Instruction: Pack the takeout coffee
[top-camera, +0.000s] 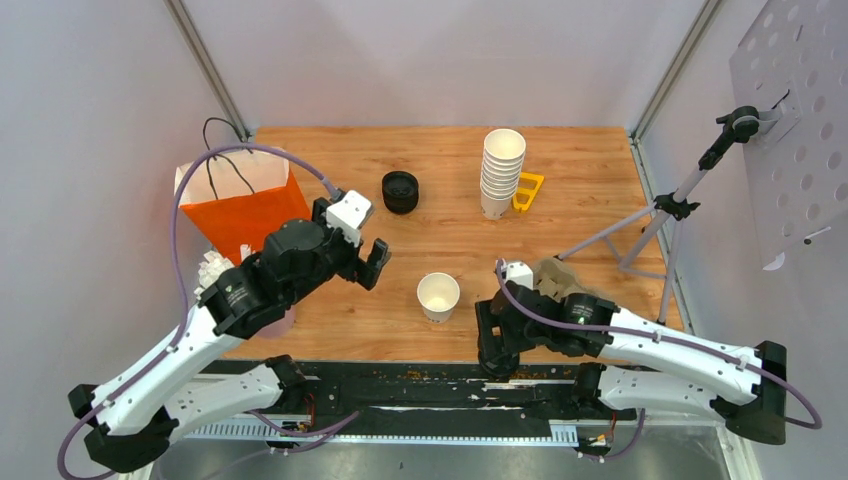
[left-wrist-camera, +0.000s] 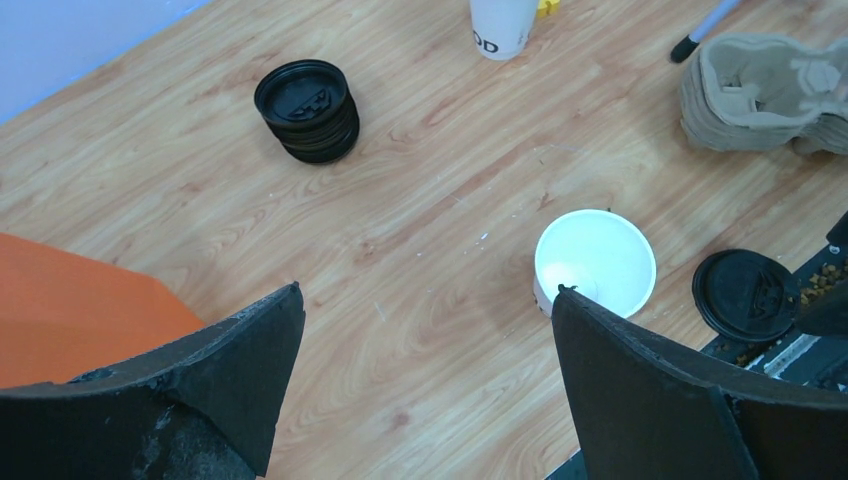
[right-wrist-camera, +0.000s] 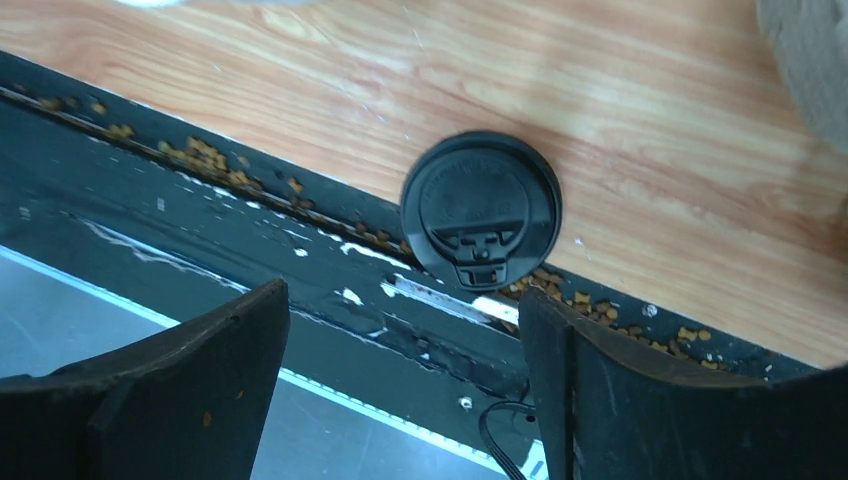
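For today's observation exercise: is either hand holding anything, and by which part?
Nothing is held. The left hand and right hand are both open; the black lid lies loose, ungripped.

Overhead plus wrist close-ups (shared lid (right-wrist-camera: 481, 209))

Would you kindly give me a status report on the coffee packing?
Left gripper open; right gripper open, empty. Lidless cup mid-table; loose lid at near edge, below right gripper. No obstruction.
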